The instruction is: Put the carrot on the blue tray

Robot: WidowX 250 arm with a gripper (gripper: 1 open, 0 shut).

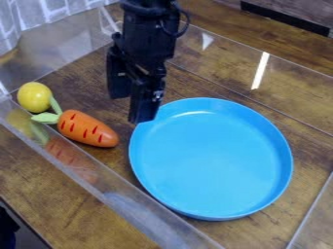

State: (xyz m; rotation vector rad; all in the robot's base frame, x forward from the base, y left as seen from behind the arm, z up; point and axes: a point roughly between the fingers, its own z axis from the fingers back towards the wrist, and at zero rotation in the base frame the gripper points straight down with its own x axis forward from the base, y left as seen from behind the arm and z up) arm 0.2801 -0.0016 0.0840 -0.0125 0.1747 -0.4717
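Right now the small orange toy carrot (88, 128) with dark lines and light green leaves lies on its side on the dark brown wooden table (58, 199). Its leafy end points to the left, and its orange tip points to the right, toward the big round bright blue plastic tray (212, 158). The carrot is not on the tray. It sits just beside the tray's left rim, with a bit of bare table between them.

A round yellow toy lemon (34, 96) rests up and to the left of the carrot, right by the green leaves. I cannot tell if the leaves touch it.

The black robot gripper (131, 94) hangs from above and points down at the table. Its two fingers are spread apart, and nothing is between them. One finger (117, 80) is more to the left, and the other reaches lower, near the top left edge of the tray. The gripper is above and to the right of the carrot and does not touch it.

The table is shiny, and white light shows on it behind the tray.
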